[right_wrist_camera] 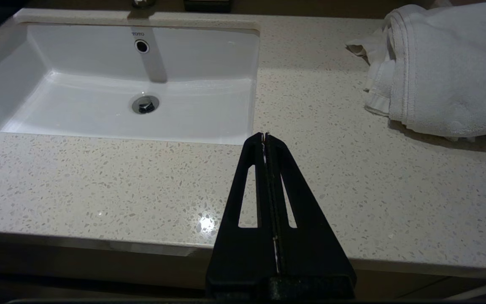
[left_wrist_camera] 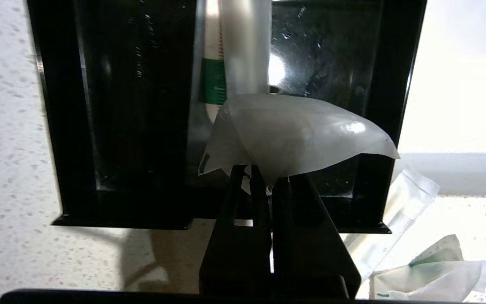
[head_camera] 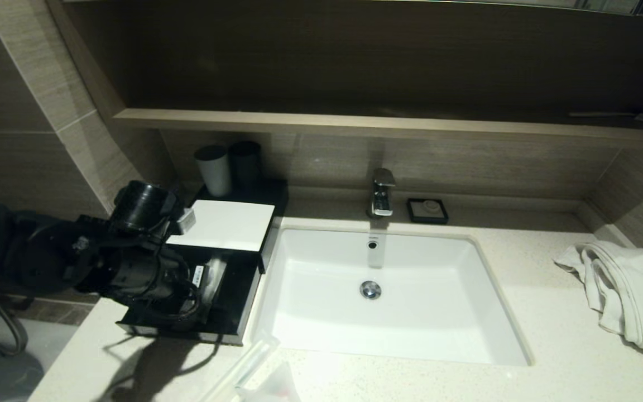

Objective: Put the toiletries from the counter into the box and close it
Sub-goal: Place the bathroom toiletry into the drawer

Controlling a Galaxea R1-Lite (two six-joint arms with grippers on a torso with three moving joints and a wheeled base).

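Note:
My left gripper [left_wrist_camera: 264, 179] is shut on a frosted white plastic packet [left_wrist_camera: 293, 135] and holds it over the open black box [left_wrist_camera: 70, 126], near the box's front wall. A packet with a green band [left_wrist_camera: 214, 80] lies inside the box. In the head view my left arm [head_camera: 137, 262] covers the box [head_camera: 232, 318], whose white lid [head_camera: 224, 225] is slid back. More wrapped toiletries lie on the counter in front of the box [head_camera: 254, 368], also shown in the left wrist view [left_wrist_camera: 420, 270]. My right gripper [right_wrist_camera: 265, 136] is shut and empty above the counter's front edge.
A white sink [head_camera: 383, 296] with a tap [head_camera: 382, 192] sits right of the box. Two cups [head_camera: 226, 166] stand behind the box. A small black soap dish [head_camera: 427, 210] sits by the tap. A folded white towel [head_camera: 628, 290] lies at the right.

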